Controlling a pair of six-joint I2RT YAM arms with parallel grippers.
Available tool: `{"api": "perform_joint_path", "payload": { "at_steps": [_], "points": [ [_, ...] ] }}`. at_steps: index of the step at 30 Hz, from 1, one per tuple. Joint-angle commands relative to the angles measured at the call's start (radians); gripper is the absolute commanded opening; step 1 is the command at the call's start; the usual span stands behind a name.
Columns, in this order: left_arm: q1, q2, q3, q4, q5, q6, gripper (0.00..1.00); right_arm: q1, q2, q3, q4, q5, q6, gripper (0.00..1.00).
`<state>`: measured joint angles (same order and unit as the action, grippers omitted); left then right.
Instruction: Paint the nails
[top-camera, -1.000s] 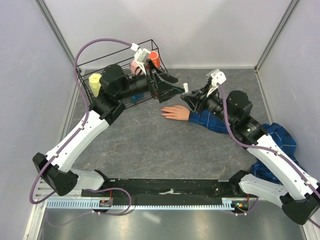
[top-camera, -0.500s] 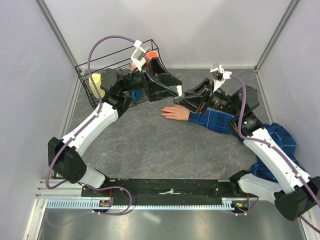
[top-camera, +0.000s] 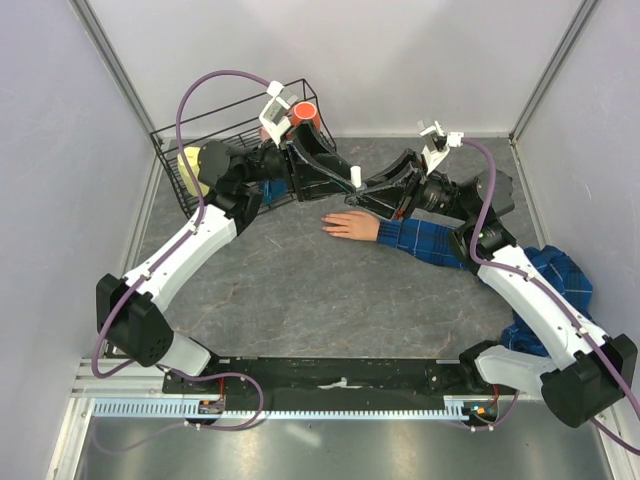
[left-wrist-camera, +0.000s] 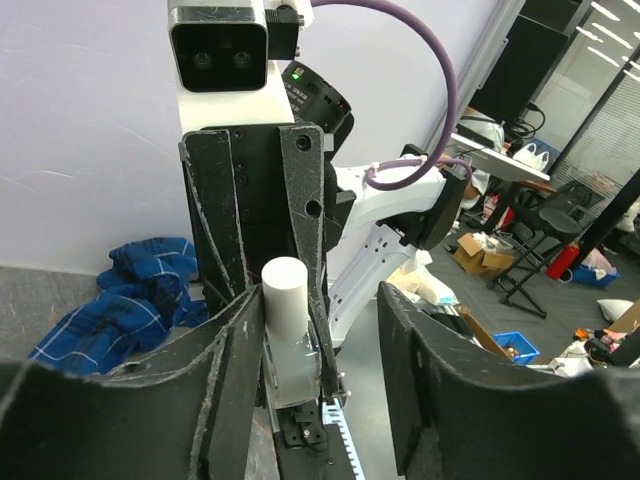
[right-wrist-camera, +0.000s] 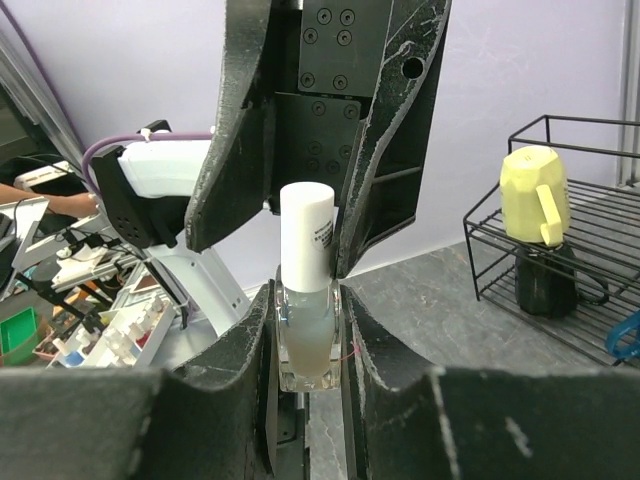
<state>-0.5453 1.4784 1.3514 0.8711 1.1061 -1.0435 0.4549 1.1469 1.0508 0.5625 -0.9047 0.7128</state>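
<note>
The peach-pink fake hand (top-camera: 350, 225) lies flat on the grey table, ending a blue plaid sleeve (top-camera: 420, 240). Its nails are too small to make out. My right gripper (top-camera: 372, 190) (right-wrist-camera: 308, 300) is shut on a small clear bottle (right-wrist-camera: 308, 335) with a white cap (right-wrist-camera: 306, 235) and holds it upright above the hand. My left gripper (top-camera: 345, 178) (left-wrist-camera: 320, 300) is open, with its jaws on either side of the cap (left-wrist-camera: 285, 295). The cap sits against one finger, and the other finger is well apart from it.
A black wire basket (top-camera: 170, 150) stands at the back left and holds a yellow mug (top-camera: 190, 165) (right-wrist-camera: 535, 195) and an orange thing (top-camera: 305, 115). The rest of the plaid shirt (top-camera: 560, 280) is heaped at the right. Walls close in on three sides.
My left gripper has turned nearly in place and partly closed its jaws around the cap. My right gripper has carried the bottle a little to the left to meet it.
</note>
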Motion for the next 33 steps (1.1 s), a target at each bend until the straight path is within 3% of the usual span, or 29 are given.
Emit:
{"api": "perform_joint_path", "payload": {
  "at_steps": [1,4,11,13,15,17,20,21,27,29,33],
  "points": [
    [0.001,-0.007,0.034,0.008,0.026,-0.017,0.51,-0.004,0.004,0.011,0.086,-0.03,0.028,0.0],
    [-0.001,-0.007,0.052,-0.047,0.015,0.017,0.39,-0.004,0.007,0.015,0.079,-0.023,0.024,0.0],
    [-0.007,-0.033,0.081,-0.254,-0.031,0.169,0.18,-0.005,-0.006,0.048,-0.12,0.048,-0.105,0.0],
    [-0.012,-0.052,0.091,-0.369,-0.073,0.216,0.02,-0.004,-0.021,0.063,-0.189,0.094,-0.183,0.0],
    [-0.025,-0.064,0.124,-0.496,-0.123,0.327,0.02,-0.005,-0.038,0.083,-0.303,0.18,-0.243,0.0],
    [-0.05,-0.082,0.179,-0.723,-0.253,0.464,0.02,-0.002,-0.049,0.098,-0.411,0.249,-0.324,0.0],
    [-0.143,-0.081,0.279,-1.016,-0.593,0.601,0.02,0.007,-0.072,0.112,-0.508,0.432,-0.412,0.0],
    [-0.201,-0.073,0.307,-1.078,-0.782,0.617,0.02,0.016,-0.084,0.118,-0.532,0.532,-0.438,0.0],
    [-0.43,-0.014,0.37,-1.141,-1.413,0.582,0.02,0.181,-0.11,0.133,-0.628,0.9,-0.593,0.0],
    [-0.464,0.037,0.414,-1.158,-1.48,0.551,0.02,0.238,-0.115,0.129,-0.633,1.027,-0.631,0.0],
    [-0.467,0.094,0.512,-1.215,-1.452,0.522,0.02,0.243,-0.13,0.114,-0.635,1.041,-0.642,0.0]
  ]
}}
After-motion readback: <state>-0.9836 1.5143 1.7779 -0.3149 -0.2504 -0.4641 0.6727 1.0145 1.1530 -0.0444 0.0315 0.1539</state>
